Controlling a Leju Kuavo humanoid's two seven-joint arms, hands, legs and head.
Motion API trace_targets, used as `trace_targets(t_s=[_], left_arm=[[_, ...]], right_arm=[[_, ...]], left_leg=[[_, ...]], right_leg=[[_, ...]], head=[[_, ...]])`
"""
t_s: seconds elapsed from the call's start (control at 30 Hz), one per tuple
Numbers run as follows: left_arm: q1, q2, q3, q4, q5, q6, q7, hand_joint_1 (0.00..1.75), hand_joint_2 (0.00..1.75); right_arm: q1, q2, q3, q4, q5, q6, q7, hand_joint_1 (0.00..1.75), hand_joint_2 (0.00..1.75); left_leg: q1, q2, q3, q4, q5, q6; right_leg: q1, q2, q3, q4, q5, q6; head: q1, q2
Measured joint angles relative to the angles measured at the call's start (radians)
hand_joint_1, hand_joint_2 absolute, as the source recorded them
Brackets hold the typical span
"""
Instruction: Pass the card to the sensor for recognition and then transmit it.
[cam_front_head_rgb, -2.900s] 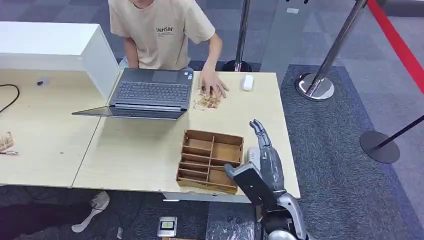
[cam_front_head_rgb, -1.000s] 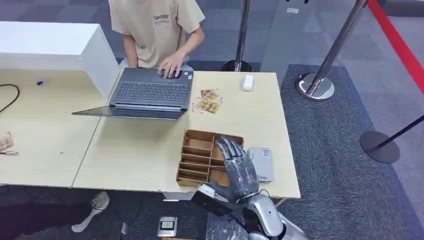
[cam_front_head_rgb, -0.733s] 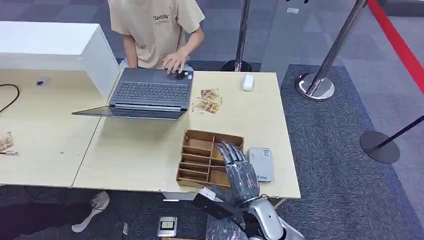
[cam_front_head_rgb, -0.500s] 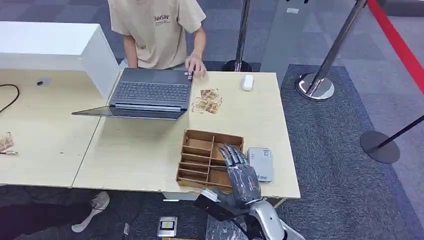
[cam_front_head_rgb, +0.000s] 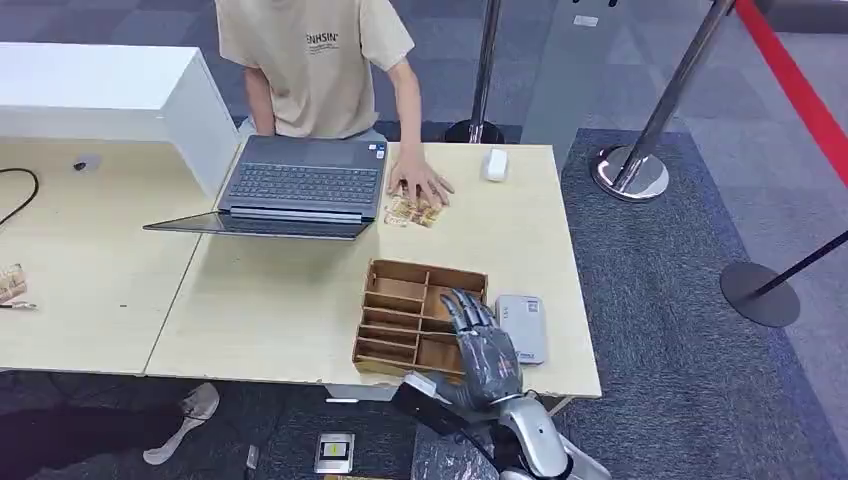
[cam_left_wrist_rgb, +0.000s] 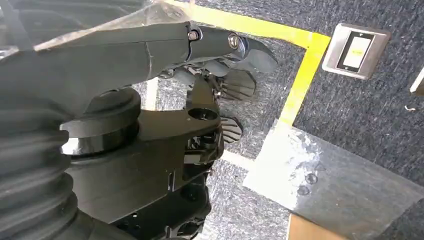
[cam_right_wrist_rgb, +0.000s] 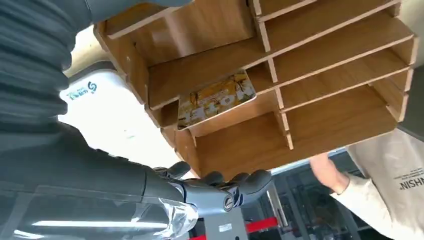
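My right hand (cam_front_head_rgb: 484, 352) had come down over the wooden tray (cam_front_head_rgb: 392, 300) — fingers spread, holding nothing — while the card (cam_right_wrist_rgb: 215, 99) lay flat in a compartment just under my fingertips, long side along the slot.

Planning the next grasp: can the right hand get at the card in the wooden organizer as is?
Probably yes. The right hand hovers over the wooden organizer, fingers spread, and the card lies uncovered in an open-topped compartment.
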Motion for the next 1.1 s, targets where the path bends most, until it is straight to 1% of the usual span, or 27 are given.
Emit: trace_targets(t_s=[0.2, 0.37, 0.4, 0.43, 0.47, 0.5, 0.53, 0.57, 0.63, 0.7, 0.83, 0.93, 1.0, 1.1], left_arm=[[0.004, -0.001, -0.001, 0.0, -0.009, 0.002, -0.002, 0.0, 1.75], [0.004, -0.001, -0.002, 0.0, -0.005, 0.004, -0.002, 0.0, 1.75], [0.004, -0.001, -0.002, 0.0, -0.002, 0.004, -0.002, 0.0, 1.75], [0.004, -0.001, -0.002, 0.0, 0.0, 0.004, -0.002, 0.0, 1.75], [0.004, -0.001, -0.002, 0.0, 0.002, 0.004, -0.002, 0.0, 1.75], [0.004, -0.001, -0.002, 0.0, 0.004, 0.004, -0.002, 0.0, 1.75], [0.004, -0.001, -0.002, 0.0, 0.006, 0.004, -0.002, 0.0, 1.75], [0.004, -0.001, -0.002, 0.0, 0.006, 0.004, -0.001, 0.0, 1.75], [0.004, -0.001, -0.002, 0.0, 0.006, 0.002, 0.0, 0.0, 1.75], [0.004, -0.001, -0.002, 0.0, 0.005, 0.0, 0.0, 0.0, 1.75], [0.003, 0.001, -0.002, 0.0, 0.0, -0.006, 0.0, 0.0, 1.75], [0.001, 0.002, -0.002, 0.0, 0.0, -0.006, 0.0, 0.0, 1.75], [0.001, 0.002, -0.002, 0.0, -0.001, -0.006, 0.002, 0.0, 1.75], [0.001, 0.002, -0.002, 0.0, 0.0, -0.005, 0.002, 0.0, 1.75]], right_arm=[[0.029, -0.011, 0.0, -0.002, 0.0, -0.021, 0.026, 0.0, 1.75], [0.035, -0.018, 0.0, -0.002, -0.003, -0.021, 0.029, 0.0, 1.75], [0.035, -0.019, 0.0, -0.002, -0.003, -0.02, 0.029, 0.12, 1.75], [0.034, -0.019, 0.0, -0.002, -0.004, -0.018, 0.029, 0.35, 1.75], [0.033, -0.02, 0.0, -0.001, -0.006, -0.017, 0.028, 0.82, 1.75], [0.031, -0.019, 0.001, -0.001, -0.008, -0.015, 0.026, 1.43, 1.75], [0.029, -0.019, 0.002, 0.0, -0.009, -0.013, 0.026, 1.5, 1.75], [0.027, -0.019, 0.002, 0.0, -0.01, -0.011, 0.024, 1.5, 1.75], [0.022, -0.019, 0.003, 0.0, -0.01, -0.01, 0.021, 1.59, 1.75], [0.015, -0.019, 0.003, 0.003, -0.011, -0.011, 0.018, 1.62, 1.75], [0.011, -0.016, 0.005, 0.004, -0.011, -0.01, 0.018, 1.59, 1.75], [0.007, -0.014, 0.005, 0.005, -0.012, -0.01, 0.018, 1.59, 1.75], [0.006, -0.013, 0.005, 0.007, -0.012, -0.01, 0.018, 1.62, 1.75], [0.003, -0.014, 0.005, 0.008, -0.014, -0.01, 0.018, 1.59, 1.75]], left_leg=[[0.0, 0.0, 0.0, 0.0, 0.0, 0.0], [0.0, 0.0, 0.0, 0.0, 0.0, 0.0], [0.0, 0.0, 0.0, 0.0, 0.0, 0.0], [0.0, 0.0, 0.0, 0.0, 0.0, 0.0], [0.0, 0.0, 0.0, 0.0, 0.0, 0.0], [0.0, 0.0, 0.0, 0.0, 0.0, 0.0], [0.0, 0.0, 0.0, 0.0, 0.0, 0.0], [0.0, 0.0, 0.0, 0.0, 0.0, 0.0], [0.0, 0.0, 0.0, 0.0, 0.0, 0.0], [0.0, 0.0, 0.0, 0.0, 0.0, 0.0], [0.0, 0.0, 0.0, 0.0, 0.0, 0.0], [0.0, 0.0, 0.0, 0.0, 0.0, 0.0], [0.0, 0.0, 0.0, 0.0, 0.0, 0.0], [0.0, 0.0, 0.0, 0.0, 0.0, 0.0]], right_leg=[[0.0, 0.0, 0.0, 0.0, 0.0, 0.0], [0.0, 0.0, 0.0, 0.0, 0.0, 0.0], [0.0, 0.0, 0.0, 0.0, 0.0, 0.0], [0.0, 0.0, 0.0, 0.0, 0.0, 0.0], [0.0, 0.0, 0.0, 0.0, 0.0, 0.0], [0.0, 0.0, 0.0, 0.0, 0.0, 0.0], [0.0, 0.0, 0.0, 0.0, 0.0, 0.0], [0.0, 0.0, 0.0, 0.0, 0.0, 0.0], [0.0, 0.0, 0.0, 0.0, 0.0, 0.0], [0.0, 0.0, 0.0, 0.0, 0.0, 0.0], [0.0, 0.0, 0.0, 0.0, 0.0, 0.0], [0.0, 0.0, 0.0, 0.0, 0.0, 0.0], [0.0, 0.0, 0.0, 0.0, 0.0, 0.0], [0.0, 0.0, 0.0, 0.0, 0.0, 0.0]], head=[[0.0, 0.0], [0.0, 0.0], [0.0, 0.0], [0.0, 0.0], [0.0, 0.0], [0.0, 0.0], [0.0, 0.0], [0.0, 0.0], [0.0, 0.0], [0.0, 0.0], [0.0, 0.0], [0.0, 0.0], [0.0, 0.0], [0.0, 0.0]])
